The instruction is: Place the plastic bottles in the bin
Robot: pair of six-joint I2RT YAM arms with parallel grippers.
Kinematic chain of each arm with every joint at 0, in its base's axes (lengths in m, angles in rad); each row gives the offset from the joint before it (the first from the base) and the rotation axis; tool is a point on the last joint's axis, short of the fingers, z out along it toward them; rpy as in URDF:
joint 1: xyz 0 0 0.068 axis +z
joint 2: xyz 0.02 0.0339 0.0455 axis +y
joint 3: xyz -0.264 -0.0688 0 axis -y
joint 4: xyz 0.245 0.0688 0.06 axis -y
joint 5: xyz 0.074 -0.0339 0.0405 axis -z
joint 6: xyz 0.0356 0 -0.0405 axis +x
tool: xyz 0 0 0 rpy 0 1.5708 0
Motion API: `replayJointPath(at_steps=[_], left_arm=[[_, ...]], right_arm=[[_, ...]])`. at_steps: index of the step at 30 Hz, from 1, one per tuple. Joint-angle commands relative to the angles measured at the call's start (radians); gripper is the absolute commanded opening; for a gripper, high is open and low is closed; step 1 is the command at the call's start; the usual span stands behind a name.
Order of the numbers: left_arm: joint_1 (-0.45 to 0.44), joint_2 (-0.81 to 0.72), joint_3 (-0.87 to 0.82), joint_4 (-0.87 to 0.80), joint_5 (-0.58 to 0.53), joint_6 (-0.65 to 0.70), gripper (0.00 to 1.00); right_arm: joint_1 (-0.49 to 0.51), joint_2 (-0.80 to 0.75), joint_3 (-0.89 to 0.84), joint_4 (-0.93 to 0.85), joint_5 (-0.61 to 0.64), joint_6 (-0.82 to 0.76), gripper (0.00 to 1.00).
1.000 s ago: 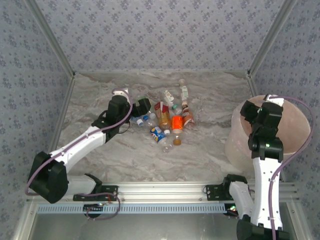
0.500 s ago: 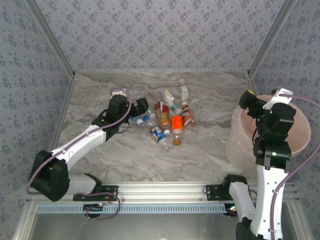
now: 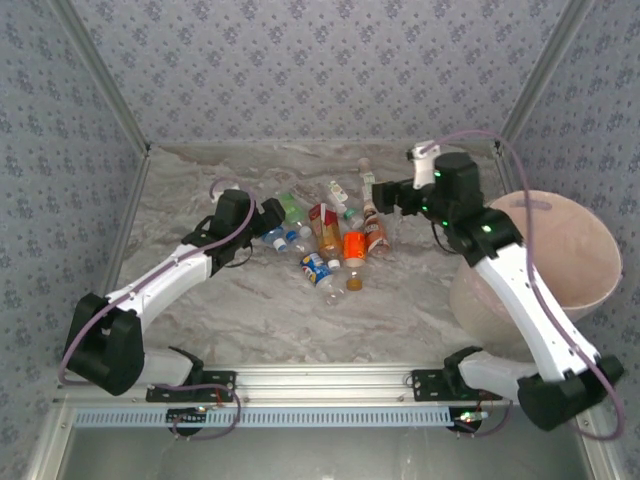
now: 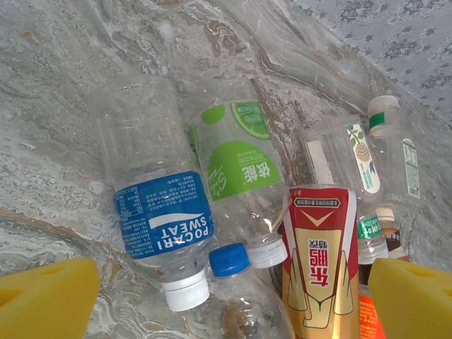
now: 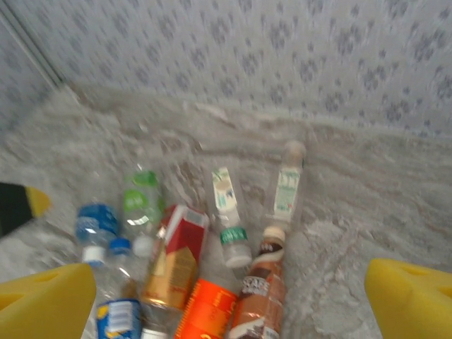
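Beneath left pincer, seemingly untouched, plastic bottles

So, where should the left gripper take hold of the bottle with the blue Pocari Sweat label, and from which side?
Probably across the blue-labelled middle of the Pocari Sweat bottle, from above: it lies flat, with bare table on one flank. The green-labelled bottle lies close along the other, so room there is tight.
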Motion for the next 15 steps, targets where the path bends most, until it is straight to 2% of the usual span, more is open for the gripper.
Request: replayJointPath(at_steps=[1, 6, 15], left_arm=[[0.009, -0.006, 0.018, -0.034, -0.018, -0.018, 0.98], [0.010, -0.009, 0.021, -0.059, -0.030, -0.032, 0.98], [0.009, -0.010, 0.019, -0.087, -0.038, -0.045, 0.98]], right_arm=[[0.040, 0.084, 0.030, -0.064, 0.169, -0.014, 1.00], [0.047, 0.215, -0.012, -0.074, 0.175, 0.053, 0.99], [0.008, 0.413, -0.054, -0.075, 0.219, 0.189, 0.87]])
